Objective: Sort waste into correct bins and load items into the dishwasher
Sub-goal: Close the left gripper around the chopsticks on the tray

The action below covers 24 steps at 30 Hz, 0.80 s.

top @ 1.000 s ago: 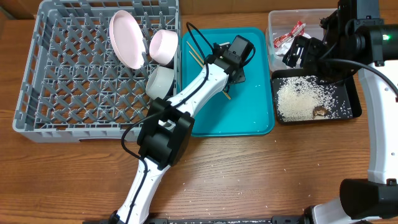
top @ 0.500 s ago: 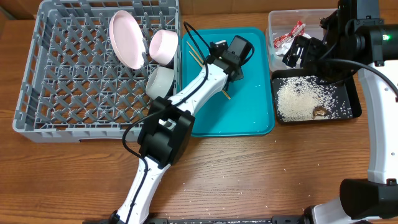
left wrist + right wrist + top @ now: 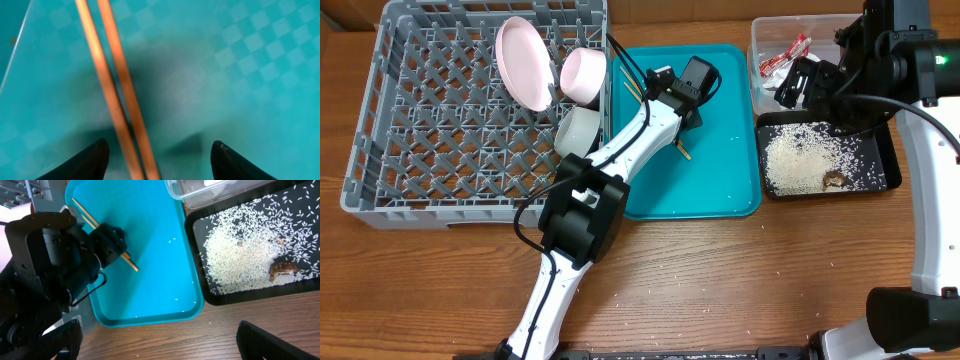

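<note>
Two chopsticks (image 3: 128,95) lie side by side on the teal tray (image 3: 250,55), between the spread fingers of the left claw (image 3: 159,152), off-centre. Centre the claw over both, lower to the tray, close squarely, then carry them to the rack (image 3: 430,150).

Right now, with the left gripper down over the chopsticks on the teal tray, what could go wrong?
1. The pair of thin wooden chopsticks sits off-centre between the fingers of the open left gripper, flat on the smooth teal plastic tray; closing may catch only one or skid them.
2. Carried across, the long sticks might snag the lattice side of the grey plastic dish rack or the white bowl by it.
</note>
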### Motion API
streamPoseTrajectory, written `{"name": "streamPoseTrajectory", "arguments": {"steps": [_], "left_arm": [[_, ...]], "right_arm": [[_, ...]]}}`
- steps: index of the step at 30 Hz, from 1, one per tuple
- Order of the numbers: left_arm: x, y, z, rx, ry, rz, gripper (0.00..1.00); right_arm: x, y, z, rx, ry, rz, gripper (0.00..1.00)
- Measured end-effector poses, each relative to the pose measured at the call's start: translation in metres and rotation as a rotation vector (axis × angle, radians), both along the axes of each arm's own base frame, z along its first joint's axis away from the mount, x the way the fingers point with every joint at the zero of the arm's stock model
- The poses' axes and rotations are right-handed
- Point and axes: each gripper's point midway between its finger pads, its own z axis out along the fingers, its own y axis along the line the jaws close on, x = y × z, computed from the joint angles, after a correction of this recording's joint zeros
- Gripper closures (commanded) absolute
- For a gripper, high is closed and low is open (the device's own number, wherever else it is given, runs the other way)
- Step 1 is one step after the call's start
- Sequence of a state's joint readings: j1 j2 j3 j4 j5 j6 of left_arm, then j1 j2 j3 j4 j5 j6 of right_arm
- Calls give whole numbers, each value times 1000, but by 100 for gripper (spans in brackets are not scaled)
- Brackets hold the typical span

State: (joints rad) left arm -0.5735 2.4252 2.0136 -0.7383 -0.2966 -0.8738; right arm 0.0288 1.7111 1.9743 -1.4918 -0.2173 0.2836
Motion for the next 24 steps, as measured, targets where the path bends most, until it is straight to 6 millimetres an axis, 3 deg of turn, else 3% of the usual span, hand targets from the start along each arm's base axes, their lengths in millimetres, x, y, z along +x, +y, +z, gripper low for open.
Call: {"name": "streamPoseTrajectory", "arguments": {"steps": [8,24], "left_arm": [[7,-4,4,-22,-33,11,27],[15,-8,9,-44,-71,13,29]], "right_arm": [[0,0,0,0,0,0,0],[0,0,0,0,0,0,0]]}}
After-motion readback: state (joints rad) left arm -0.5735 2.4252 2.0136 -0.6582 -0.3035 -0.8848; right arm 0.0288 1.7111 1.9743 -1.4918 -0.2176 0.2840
